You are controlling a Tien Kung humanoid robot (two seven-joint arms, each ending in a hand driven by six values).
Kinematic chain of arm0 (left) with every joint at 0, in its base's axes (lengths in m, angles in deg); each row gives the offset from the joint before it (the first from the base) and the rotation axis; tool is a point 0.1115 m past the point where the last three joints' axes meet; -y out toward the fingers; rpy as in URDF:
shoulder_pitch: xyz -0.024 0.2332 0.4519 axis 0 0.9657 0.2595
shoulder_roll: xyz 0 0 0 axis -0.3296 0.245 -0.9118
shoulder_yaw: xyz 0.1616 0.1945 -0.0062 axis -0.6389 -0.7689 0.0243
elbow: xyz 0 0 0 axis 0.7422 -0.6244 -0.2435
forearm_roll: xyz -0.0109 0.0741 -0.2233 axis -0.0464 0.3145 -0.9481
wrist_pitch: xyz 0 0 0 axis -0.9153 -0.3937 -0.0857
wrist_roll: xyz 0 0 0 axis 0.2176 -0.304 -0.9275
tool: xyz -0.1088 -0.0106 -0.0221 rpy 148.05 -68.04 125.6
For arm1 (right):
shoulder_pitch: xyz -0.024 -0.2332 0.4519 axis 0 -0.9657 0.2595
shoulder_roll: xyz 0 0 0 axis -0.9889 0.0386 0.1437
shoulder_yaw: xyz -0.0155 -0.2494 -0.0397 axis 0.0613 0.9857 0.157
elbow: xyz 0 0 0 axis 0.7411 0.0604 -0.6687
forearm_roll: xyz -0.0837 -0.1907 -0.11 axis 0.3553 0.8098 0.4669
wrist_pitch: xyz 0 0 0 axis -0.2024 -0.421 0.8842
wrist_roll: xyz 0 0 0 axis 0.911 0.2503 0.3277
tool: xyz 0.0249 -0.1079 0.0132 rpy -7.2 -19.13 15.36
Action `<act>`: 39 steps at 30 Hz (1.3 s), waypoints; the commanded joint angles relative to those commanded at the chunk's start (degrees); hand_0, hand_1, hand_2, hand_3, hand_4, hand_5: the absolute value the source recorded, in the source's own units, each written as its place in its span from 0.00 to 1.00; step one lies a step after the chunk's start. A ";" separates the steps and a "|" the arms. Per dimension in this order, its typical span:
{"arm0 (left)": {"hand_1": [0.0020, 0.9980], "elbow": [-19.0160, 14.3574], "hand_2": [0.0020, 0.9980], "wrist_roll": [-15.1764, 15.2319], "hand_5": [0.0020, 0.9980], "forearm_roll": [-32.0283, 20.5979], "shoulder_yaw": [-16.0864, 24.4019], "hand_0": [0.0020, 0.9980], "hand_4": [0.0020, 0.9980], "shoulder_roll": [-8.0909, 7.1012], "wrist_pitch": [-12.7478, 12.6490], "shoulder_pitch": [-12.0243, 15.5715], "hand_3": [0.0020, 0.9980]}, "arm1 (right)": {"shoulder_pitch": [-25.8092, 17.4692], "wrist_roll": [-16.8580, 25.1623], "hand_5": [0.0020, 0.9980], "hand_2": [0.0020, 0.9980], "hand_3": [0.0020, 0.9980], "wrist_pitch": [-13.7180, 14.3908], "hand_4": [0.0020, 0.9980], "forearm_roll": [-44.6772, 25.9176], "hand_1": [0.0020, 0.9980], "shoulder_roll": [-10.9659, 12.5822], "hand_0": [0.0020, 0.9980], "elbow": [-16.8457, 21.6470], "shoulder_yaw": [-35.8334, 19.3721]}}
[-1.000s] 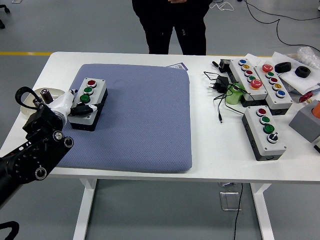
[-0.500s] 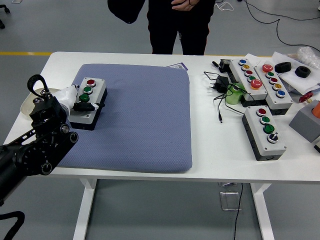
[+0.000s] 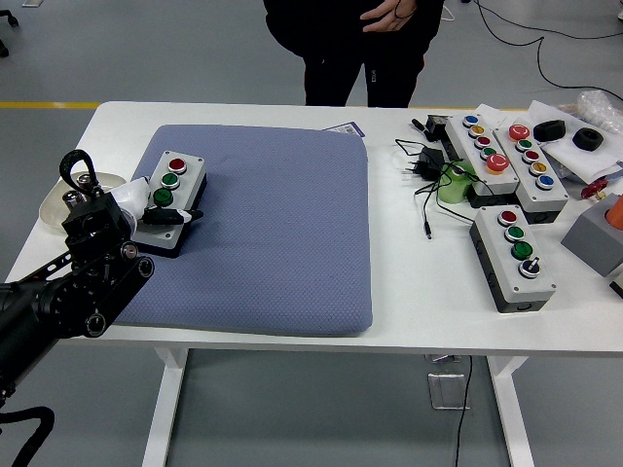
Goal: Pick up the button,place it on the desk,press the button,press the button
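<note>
Desk (image 3: 409, 321), white, spanning most of the view. Blue-grey pad (image 3: 282, 233) on its left-centre part. Person (image 3: 355, 44) in dark clothes at far side, one hand at chest level, holding nothing. Left arm (image 3: 49, 302) black, in from lower left. Button box (image 3: 167, 199) grey, on pad's left edge, with red, green, green caps in a row and a black base. Left hand (image 3: 146, 209) white-wrapped, touching box's near end, dark fingers (image 3: 180, 216) laid across box face just below nearest cap; wrapped around box or just resting on top, cannot tell. Three more button boxes (image 3: 514, 258) on desk's right side, well apart from pad. Black adapter with cable (image 3: 425, 167) beside them. Pale dish (image 3: 58, 199) at desk's left edge, behind the wrist.
</note>
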 joint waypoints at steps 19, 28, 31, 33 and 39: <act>0.47 3.02 0.45 0.00 0.19 3.51 -0.71 0.45 0.76 -0.53 1.71 -0.48 0.54 | 0.31 0.08 0.14 0.72 0.58 0.00 0.18 -0.11 0.70 0.03 0.75 0.00 -0.05; 0.20 2.93 0.24 2.92 0.00 4.25 -1.15 0.17 0.26 -0.84 -3.83 -0.26 0.31 | 0.39 0.11 0.14 0.72 0.58 0.00 0.18 -0.03 0.70 0.03 0.75 0.00 -0.15; 0.20 3.09 0.24 5.24 0.00 4.98 -1.21 0.17 0.26 -0.92 -5.95 -0.21 0.31 | 0.42 0.10 0.14 0.72 0.58 0.00 0.18 0.00 0.70 0.03 0.75 0.00 -0.18; 0.09 3.10 0.18 7.21 0.00 5.16 -1.26 0.05 0.00 -0.99 -7.24 -0.13 0.24 | 0.43 0.11 0.14 0.72 0.58 -0.01 0.18 -0.01 0.70 0.05 0.75 0.00 -0.18; 0.07 3.72 0.14 11.56 0.00 5.53 -1.46 0.01 0.00 -1.10 -5.98 -0.19 0.20 | 0.46 0.08 0.14 0.72 0.58 0.00 0.18 0.03 0.70 0.06 0.75 0.00 -0.24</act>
